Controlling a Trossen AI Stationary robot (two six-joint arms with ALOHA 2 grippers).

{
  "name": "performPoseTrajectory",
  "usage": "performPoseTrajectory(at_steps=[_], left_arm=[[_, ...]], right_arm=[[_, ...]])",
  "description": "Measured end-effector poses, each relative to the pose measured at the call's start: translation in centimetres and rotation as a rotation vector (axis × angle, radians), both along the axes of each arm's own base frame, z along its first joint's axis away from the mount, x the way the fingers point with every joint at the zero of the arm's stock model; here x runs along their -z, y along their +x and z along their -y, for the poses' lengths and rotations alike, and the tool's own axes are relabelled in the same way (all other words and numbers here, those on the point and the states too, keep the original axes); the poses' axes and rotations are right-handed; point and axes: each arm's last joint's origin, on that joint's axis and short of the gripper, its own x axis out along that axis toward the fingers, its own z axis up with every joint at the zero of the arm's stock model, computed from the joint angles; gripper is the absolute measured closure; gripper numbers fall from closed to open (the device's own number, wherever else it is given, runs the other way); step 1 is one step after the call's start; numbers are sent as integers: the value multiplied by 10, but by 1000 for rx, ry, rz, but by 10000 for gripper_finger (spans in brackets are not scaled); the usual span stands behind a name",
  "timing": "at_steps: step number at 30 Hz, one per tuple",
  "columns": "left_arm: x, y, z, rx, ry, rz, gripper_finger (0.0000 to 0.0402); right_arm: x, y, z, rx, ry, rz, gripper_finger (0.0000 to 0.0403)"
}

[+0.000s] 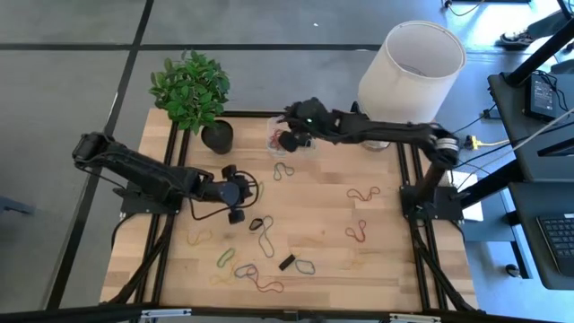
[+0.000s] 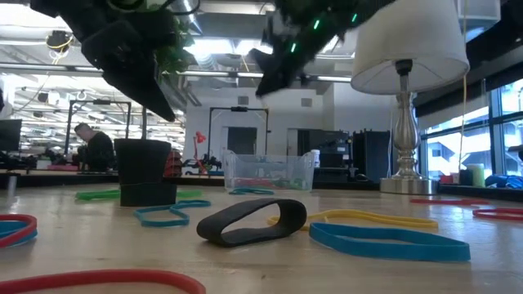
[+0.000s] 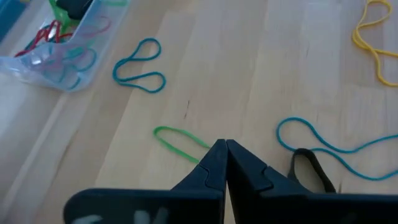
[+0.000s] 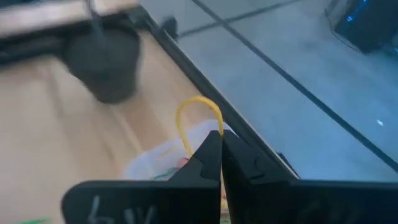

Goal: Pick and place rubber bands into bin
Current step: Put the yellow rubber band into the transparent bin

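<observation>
My right gripper is shut on a yellow rubber band and hovers over the clear bin, which stands at the table's far edge and holds several bands. My left gripper, mid-table, is shut and empty above a green rubber band. More rubber bands lie flat on the wood around it: a blue one, a long blue one, a black one and a yellow one. The bin also shows in the left wrist view. My left gripper has nothing between its two fingertips, which slant down from the table's left. The green band lies flat on the wood below. My right gripper pinches the yellow band's lower end between its two fingertips, which slant down from the table's right. The loop stands out past the tips, lifted clear, above the bin.
A black plant pot stands just left of the bin, and a white lamp stands at the far right. Loose bands are scattered over the near half of the table, among them a thick black one and red ones.
</observation>
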Motion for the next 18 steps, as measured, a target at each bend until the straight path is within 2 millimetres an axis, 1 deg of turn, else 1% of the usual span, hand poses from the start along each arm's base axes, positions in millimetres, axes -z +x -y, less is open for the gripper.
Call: performPoseTrajectory(at_steps=[3, 5, 7, 10, 13, 18], left_arm=[[1, 0, -3, 1, -23, -10, 399], [1, 1, -5, -4, -39, -12, 399], [1, 0, -6, -27, -56, -11, 400], [1, 0, -8, -54, -74, -9, 399], [1, 0, -8, -65, -85, -6, 399], [1, 0, -8, -68, -83, -5, 400]], right_arm=[[34, 10, 22, 11, 9, -54, 401], [54, 17, 33, -26, 40, -61, 401], [73, 21, 40, -54, 72, -72, 401], [94, 22, 44, -33, 122, -118, 399], [100, 22, 45, -6, 168, -116, 388], [95, 22, 44, -35, 194, -89, 347]])
